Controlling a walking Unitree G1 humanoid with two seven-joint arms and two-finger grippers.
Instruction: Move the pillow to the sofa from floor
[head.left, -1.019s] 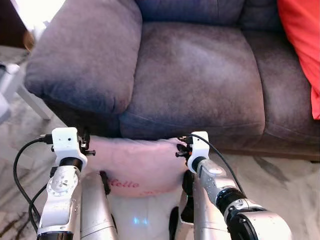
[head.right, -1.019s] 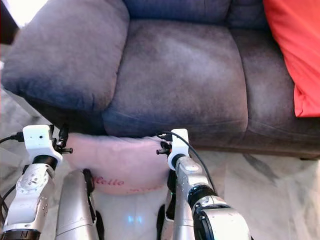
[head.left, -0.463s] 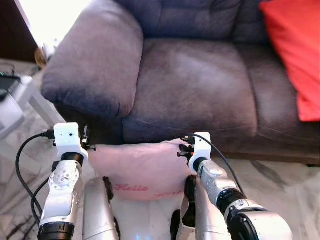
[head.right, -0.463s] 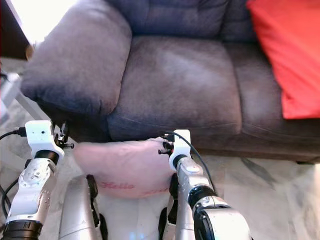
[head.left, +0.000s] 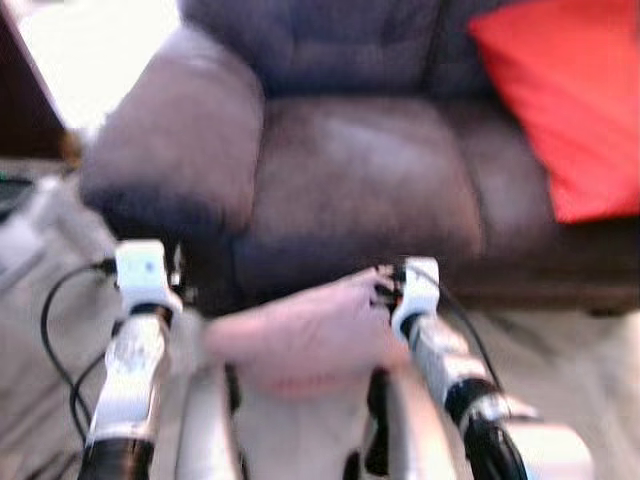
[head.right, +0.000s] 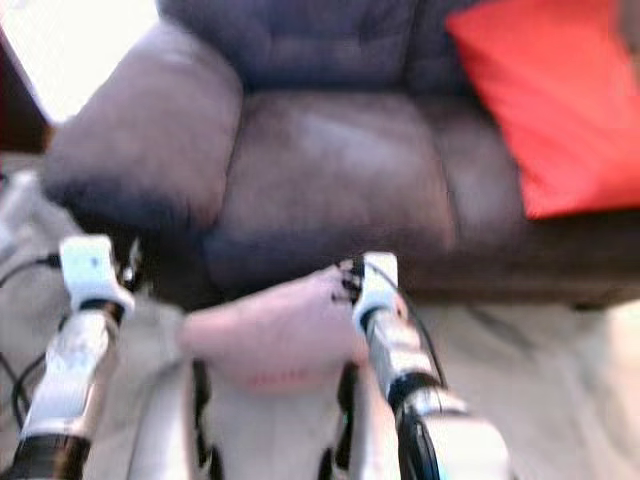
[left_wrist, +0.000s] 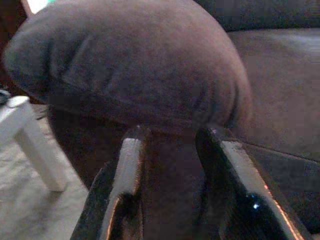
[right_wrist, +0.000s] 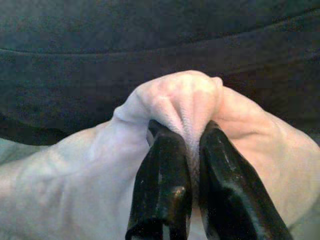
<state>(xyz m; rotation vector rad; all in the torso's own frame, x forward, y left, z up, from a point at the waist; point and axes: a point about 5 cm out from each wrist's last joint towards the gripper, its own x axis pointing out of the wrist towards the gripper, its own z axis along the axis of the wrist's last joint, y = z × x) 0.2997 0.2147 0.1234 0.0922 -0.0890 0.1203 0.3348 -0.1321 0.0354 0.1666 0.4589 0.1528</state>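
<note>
A pink pillow (head.left: 300, 335) with red lettering hangs low in front of the dark grey sofa (head.left: 360, 170), between my two arms. My right gripper (right_wrist: 186, 132) is shut on a bunched corner of the pillow (right_wrist: 100, 165), holding that corner higher than the rest. My left gripper (left_wrist: 172, 134) is open with nothing between its fingers, and it points at the sofa's armrest (left_wrist: 135, 65) just left of the pillow. Both eye views are blurred.
A red cushion (head.left: 560, 110) leans on the right part of the sofa. The padded armrest (head.left: 170, 150) bulges out at the left. A white furniture leg (left_wrist: 35, 150) stands on the pale marble floor (head.left: 580, 340) left of the sofa.
The view has shifted and blurred, so the camera is moving. The pillow's right corner has risen in my right gripper, tilting the pillow.
</note>
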